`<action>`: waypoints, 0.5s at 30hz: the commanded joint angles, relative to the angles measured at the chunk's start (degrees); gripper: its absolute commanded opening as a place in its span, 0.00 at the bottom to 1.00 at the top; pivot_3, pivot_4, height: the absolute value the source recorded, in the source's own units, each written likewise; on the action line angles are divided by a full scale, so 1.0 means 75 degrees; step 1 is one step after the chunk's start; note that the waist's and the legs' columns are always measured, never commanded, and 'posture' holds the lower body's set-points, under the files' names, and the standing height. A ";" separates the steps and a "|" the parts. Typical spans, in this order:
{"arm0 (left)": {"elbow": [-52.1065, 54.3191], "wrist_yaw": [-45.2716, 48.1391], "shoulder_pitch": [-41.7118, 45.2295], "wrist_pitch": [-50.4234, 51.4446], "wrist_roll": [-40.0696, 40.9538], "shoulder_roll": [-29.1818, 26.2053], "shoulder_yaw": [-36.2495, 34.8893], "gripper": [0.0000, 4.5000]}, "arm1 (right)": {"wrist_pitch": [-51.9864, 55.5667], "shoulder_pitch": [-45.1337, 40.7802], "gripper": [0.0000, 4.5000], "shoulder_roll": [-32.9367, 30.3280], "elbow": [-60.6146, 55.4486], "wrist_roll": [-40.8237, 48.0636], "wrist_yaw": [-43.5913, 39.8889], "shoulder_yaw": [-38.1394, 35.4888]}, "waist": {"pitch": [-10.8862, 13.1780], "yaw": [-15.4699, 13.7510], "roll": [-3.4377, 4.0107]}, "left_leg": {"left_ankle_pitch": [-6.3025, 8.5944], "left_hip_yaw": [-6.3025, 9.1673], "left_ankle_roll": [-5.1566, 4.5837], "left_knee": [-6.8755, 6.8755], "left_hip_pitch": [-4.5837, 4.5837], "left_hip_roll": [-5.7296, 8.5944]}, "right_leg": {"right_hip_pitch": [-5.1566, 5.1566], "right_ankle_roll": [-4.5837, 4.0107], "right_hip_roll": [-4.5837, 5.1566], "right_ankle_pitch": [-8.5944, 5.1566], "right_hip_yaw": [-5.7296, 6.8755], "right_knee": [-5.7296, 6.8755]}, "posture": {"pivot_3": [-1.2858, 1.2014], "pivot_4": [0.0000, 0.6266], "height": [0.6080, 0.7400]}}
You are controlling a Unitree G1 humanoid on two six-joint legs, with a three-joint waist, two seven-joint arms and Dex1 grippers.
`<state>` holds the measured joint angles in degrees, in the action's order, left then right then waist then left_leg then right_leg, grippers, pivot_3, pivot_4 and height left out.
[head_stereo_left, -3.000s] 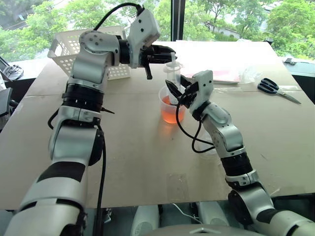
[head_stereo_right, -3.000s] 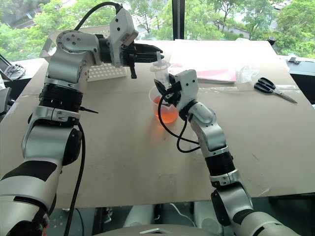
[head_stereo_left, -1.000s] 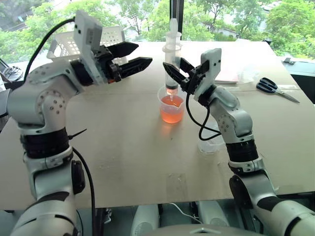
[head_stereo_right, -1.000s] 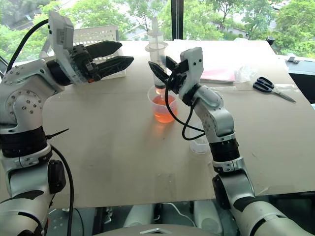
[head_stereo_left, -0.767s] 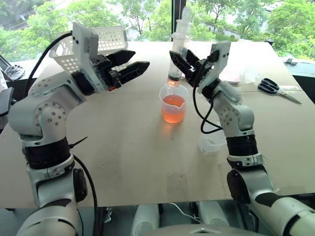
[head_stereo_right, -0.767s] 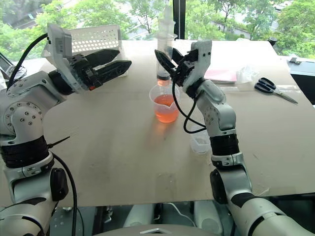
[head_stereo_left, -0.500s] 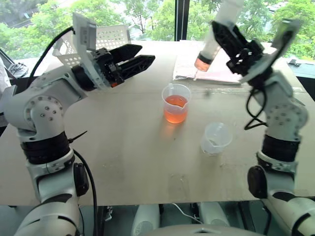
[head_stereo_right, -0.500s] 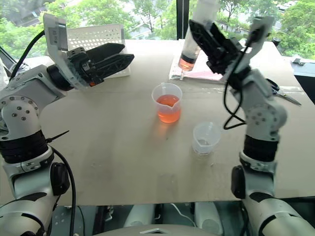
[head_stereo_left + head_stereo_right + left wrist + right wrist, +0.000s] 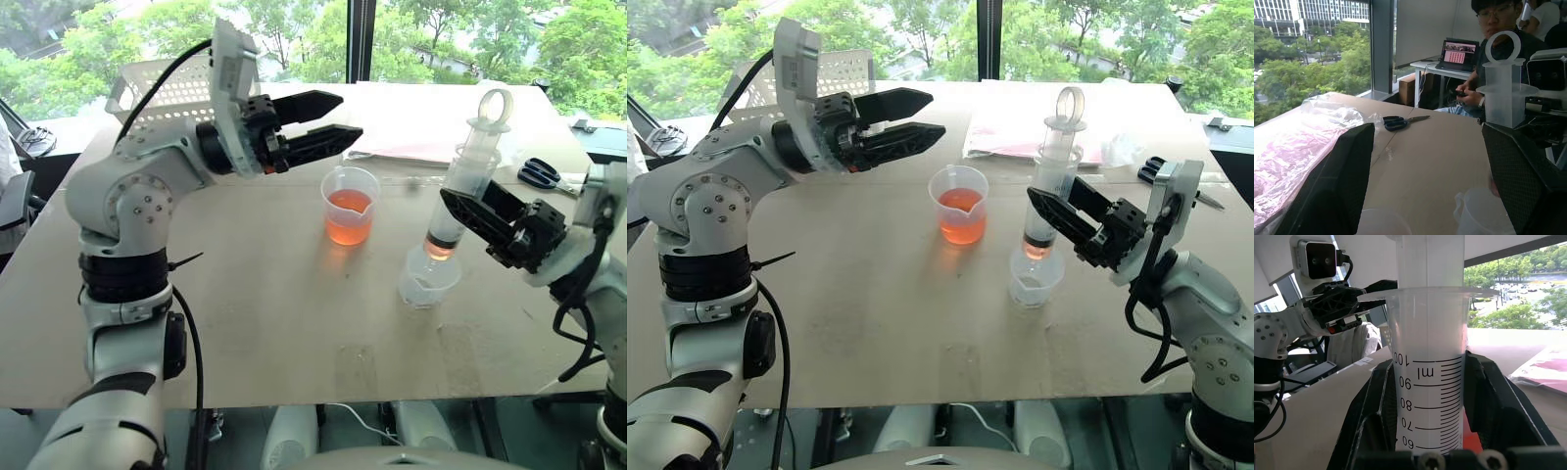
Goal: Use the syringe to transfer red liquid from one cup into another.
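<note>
One syringe [image 9: 458, 191], clamped by right gripper [image 9: 468, 209], above smaller cup [image 9: 428, 279].

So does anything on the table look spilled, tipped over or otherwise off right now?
Nothing stands out. Both cups stand upright: the larger cup holds red liquid, and the smaller cup sits under the syringe, which the right gripper holds a little tilted above it. No spill shows on the table.

The two head views look forward and down from above the near table [image 9: 294, 323] edge, sharing the cups, both arms and the far window. The left wrist view faces right, level, across the table toward a seated person [image 9: 1493, 29]. The right wrist view sits tight against the syringe [image 9: 1430, 382], facing left.
</note>
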<state>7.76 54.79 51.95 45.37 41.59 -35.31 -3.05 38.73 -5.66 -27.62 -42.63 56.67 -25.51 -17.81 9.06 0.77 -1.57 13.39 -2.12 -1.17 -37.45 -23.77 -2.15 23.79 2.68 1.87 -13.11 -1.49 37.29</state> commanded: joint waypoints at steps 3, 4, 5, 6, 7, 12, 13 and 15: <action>-0.0302 0.0479 0.0618 -0.1006 -0.0601 0.0327 0.0532 0.79 | -0.1003 0.0498 0.32 0.0128 -0.0077 -0.0973 -0.0306 0.0396 | 0.0001 -0.0013 -0.0001 | 0.0000 0.0002 0.0000 -0.0002 -0.0005 0.0000 | 0.0000 0.0000 -0.0001 0.0000 0.0002 -0.0005 | 0.52 0.24 1.00; -0.0368 0.0531 0.0714 -0.1087 -0.0644 0.0423 0.0595 0.79 | -0.1145 0.0525 0.32 0.0149 -0.0025 -0.1157 -0.0329 0.0481 | 0.0001 -0.0013 0.0000 | 0.0000 0.0001 0.0000 -0.0003 -0.0006 0.0001 | -0.0001 0.0000 -0.0001 0.0000 0.0001 -0.0010 | 0.52 0.24 1.00; -0.0466 0.0538 0.0853 -0.1127 -0.0688 0.0550 0.0668 0.79 | -0.1285 0.0531 0.32 0.0190 0.0036 -0.1338 -0.0330 0.0564 | 0.0001 -0.0006 0.0000 | 0.0000 0.0000 0.0000 -0.0003 -0.0006 0.0001 | -0.0001 0.0000 -0.0001 0.0000 0.0001 -0.0012 | 0.52 0.24 1.00; -0.0585 0.0528 0.0993 -0.1214 -0.0798 0.0679 0.0763 0.79 | -0.1380 0.0526 0.32 0.0234 0.0092 -0.1453 -0.0309 0.0628 | 0.0001 -0.0007 -0.0001 | 0.0000 -0.0001 0.0000 -0.0003 -0.0006 0.0001 | -0.0001 0.0000 -0.0001 0.0000 -0.0001 -0.0015 | 0.52 0.24 1.00; -0.0720 0.0523 0.1124 -0.1313 -0.0934 0.0792 0.0873 0.79 | -0.1465 0.0516 0.32 0.0268 0.0140 -0.1561 -0.0295 0.0698 | 0.0001 -0.0011 -0.0001 | 0.0000 0.0001 0.0000 -0.0003 -0.0007 0.0001 | -0.0003 0.0000 -0.0002 0.0000 0.0000 -0.0017 | 0.52 0.24 1.00; -0.1518 0.0604 0.1765 -0.1926 -0.1657 0.1484 0.1454 0.79 | -0.1825 0.0510 0.32 0.0455 0.0258 -0.2097 -0.0255 0.1124 | 0.0001 -0.0017 0.0000 | 0.0000 0.0007 0.0000 -0.0003 -0.0008 0.0001 | -0.0009 0.0001 -0.0005 0.0001 0.0004 -0.0027 | 0.52 0.24 1.00; -0.1666 0.0636 0.1829 -0.2100 -0.1831 0.1579 0.1565 0.79 | -0.1873 0.0529 0.32 0.0475 0.0253 -0.2163 -0.0269 0.1188 | 0.0001 -0.0016 0.0000 | 0.0000 0.0007 0.0000 -0.0003 -0.0009 0.0001 | -0.0009 0.0001 -0.0006 0.0001 0.0004 -0.0029 | 0.52 0.24 1.00; -0.1879 0.0690 0.1888 -0.2412 -0.2118 0.1686 0.1707 0.79 | -0.1949 0.0559 0.32 0.0500 0.0253 -0.2262 -0.0294 0.1275 | 0.0001 -0.0011 0.0000 | 0.0000 0.0007 0.0000 -0.0003 -0.0010 0.0001 | -0.0009 0.0001 -0.0006 0.0001 0.0004 -0.0031 | 0.52 0.24 1.00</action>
<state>-5.80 59.33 64.45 30.54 27.95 -23.04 9.52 26.14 -1.46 -23.99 -39.15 40.41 -27.27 -8.28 9.07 0.69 -1.57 13.39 -2.08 -1.17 -37.46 -23.85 -2.14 23.72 2.69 1.82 -13.10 -1.47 37.03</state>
